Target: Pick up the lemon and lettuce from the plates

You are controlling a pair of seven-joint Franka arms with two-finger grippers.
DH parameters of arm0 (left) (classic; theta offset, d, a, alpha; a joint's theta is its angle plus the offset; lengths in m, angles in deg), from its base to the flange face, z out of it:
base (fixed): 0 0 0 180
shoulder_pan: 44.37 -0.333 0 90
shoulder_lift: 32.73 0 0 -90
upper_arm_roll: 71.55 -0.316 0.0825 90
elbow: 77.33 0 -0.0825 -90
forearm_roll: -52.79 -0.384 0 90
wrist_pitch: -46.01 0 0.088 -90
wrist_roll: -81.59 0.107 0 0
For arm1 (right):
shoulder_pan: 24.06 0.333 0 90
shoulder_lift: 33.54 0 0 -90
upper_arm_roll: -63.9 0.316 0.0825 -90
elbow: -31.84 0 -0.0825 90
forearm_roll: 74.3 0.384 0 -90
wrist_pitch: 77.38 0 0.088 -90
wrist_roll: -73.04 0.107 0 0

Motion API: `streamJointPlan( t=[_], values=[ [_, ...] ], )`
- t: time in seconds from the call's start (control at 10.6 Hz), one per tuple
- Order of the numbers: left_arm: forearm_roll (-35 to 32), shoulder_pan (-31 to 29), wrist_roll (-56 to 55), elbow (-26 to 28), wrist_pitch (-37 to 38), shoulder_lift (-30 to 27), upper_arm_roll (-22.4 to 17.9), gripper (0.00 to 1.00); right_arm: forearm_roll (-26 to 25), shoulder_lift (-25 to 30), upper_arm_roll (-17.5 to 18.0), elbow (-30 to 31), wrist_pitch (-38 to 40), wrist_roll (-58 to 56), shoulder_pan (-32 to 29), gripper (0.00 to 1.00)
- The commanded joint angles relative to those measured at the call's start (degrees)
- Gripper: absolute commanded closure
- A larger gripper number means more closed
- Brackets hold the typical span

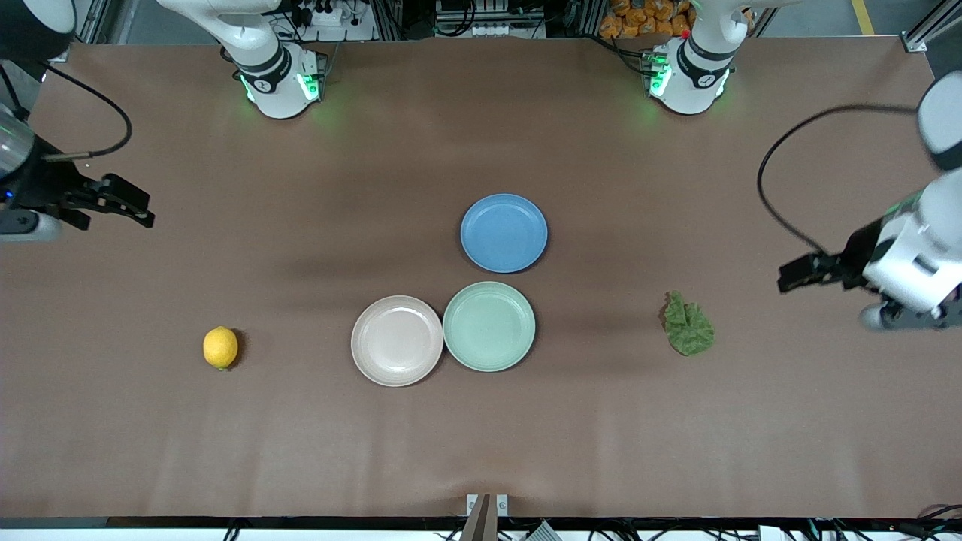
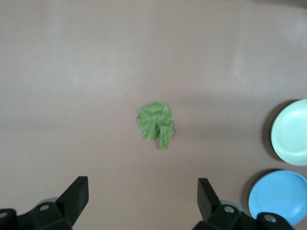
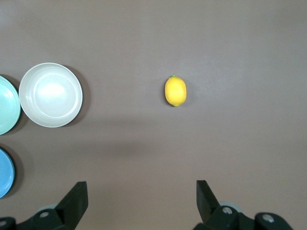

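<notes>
Looking down from the front view, the brown tabletop (image 1: 481,436) carries three plates clustered at its middle: the beige-pink plate (image 1: 397,340) and the mint green plate (image 1: 488,326) sit side by side with rims touching, and the blue plate (image 1: 503,232) lies just farther from the camera, close to the green one. All three plates hold nothing. The lemon (image 1: 220,348) rests on the bare tabletop well apart from the plates, toward the right arm's end. The lettuce (image 1: 688,324) lies crumpled on the tabletop toward the left arm's end, also well clear of the plates. The right gripper (image 1: 134,210) hangs over the table's edge region at its own end, and the left gripper (image 1: 789,275) hangs over the tabletop near the lettuce.

In the left wrist view, the left gripper (image 2: 143,194) has its fingers spread wide with nothing between them; the lettuce (image 2: 156,123) lies on the tabletop below, with the mint green plate (image 2: 291,132) and blue plate (image 2: 278,196) off to one edge.

In the right wrist view, the right gripper (image 3: 142,197) is likewise spread wide and empty. The lemon (image 3: 175,90) sits alone on the tabletop, apart from the beige-pink plate (image 3: 51,95).
</notes>
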Motion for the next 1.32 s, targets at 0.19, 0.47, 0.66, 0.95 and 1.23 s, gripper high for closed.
streamJointPlan(
  t=[0.19,0.47,0.66,0.95,1.23],
  values=[
    [1.52,0.56,3.75,9.35,4.78,-14.03,-2.43,0.0,-0.18,-0.35,0.34,-3.73,1.27,-6.58,-1.66,0.0],
    [0.99,0.91,4.11,11.92,4.61,-15.54,-2.7,0.0,-1.41,-0.26,0.17,-3.73,2.4,-6.67,-2.1,0.0],
    [0.73,1.96,4.11,13.75,3.64,-16.85,-3.39,0.0,-1.41,0.52,0.25,-3.82,3.37,-6.76,-2.72,0.0],
    [0.73,4.24,4.46,15.53,3.37,-18.53,-5.76,0.0,-1.41,0.88,0.25,-3.9,3.38,-6.67,-2.72,0.0],
    [0.81,4.34,6.84,15.08,3.11,-17.65,-6.82,0.0,-1.32,0.97,0.25,-3.82,3.38,-6.58,-2.72,0.0]
  ],
)
